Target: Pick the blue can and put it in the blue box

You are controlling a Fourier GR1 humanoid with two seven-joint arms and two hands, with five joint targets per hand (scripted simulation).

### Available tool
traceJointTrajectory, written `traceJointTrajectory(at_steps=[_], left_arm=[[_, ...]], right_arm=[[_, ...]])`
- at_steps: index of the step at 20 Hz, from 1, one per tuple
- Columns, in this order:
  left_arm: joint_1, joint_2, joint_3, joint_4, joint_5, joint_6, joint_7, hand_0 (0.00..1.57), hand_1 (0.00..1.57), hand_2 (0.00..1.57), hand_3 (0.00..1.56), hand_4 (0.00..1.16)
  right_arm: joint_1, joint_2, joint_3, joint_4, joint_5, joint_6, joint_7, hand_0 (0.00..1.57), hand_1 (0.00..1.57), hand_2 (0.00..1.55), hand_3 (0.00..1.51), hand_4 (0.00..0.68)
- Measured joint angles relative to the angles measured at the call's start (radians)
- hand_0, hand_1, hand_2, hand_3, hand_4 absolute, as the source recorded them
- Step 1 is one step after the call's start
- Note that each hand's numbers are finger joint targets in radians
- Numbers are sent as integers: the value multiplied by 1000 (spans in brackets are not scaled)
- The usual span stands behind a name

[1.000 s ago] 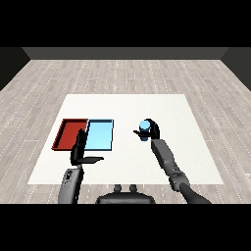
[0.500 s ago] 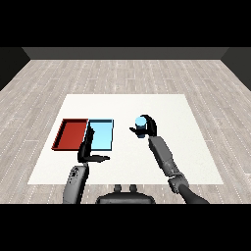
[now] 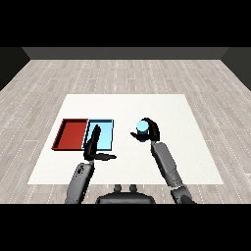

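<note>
Blue can [image 3: 142, 127] sat in the curled right hand [image 3: 150, 131], to the right of the light blue tray [image 3: 107, 135]; fingers hid its lower part. Left hand [image 3: 94, 146] was open, fingers straight, covering the tray's near-left edge beside the red tray [image 3: 72, 134].

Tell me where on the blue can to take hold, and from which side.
Grip the blue can round its curved side wall, below the top rim, coming in from its right. It looks upright with its round top showing, so fingers and thumb can wrap the wall. The right robot hand is already curled round it that way. The left robot hand is open over the light blue tray.
</note>
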Motion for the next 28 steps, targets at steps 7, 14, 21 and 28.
traceJointTrajectory(at_steps=[7, 14, 21, 28], left_arm=[[-43, 0, -60, 12, 54, 28, 30, 0, 0, 0, 0, 0], [-113, 1, -91, 72, 84, 34, 21, 0, 0, 0, 0, 0], [-219, 0, -177, 200, 128, 127, 6, 0, 0, 0, 0, 0], [-257, -1, -246, 281, 182, 189, -17, 0, 0, 0, 0, 0]], right_arm=[[66, 6, 44, -152, 20, -11, 68, 1450, 1450, 1469, 1383, 550], [66, 1, 78, -203, 19, -17, 100, 1443, 1443, 1468, 1389, 566], [62, 8, 155, -206, -21, -62, 83, 1443, 1443, 1463, 1371, 554], [12, 9, 187, -177, -57, -79, 91, 1432, 1432, 1465, 1376, 557]])
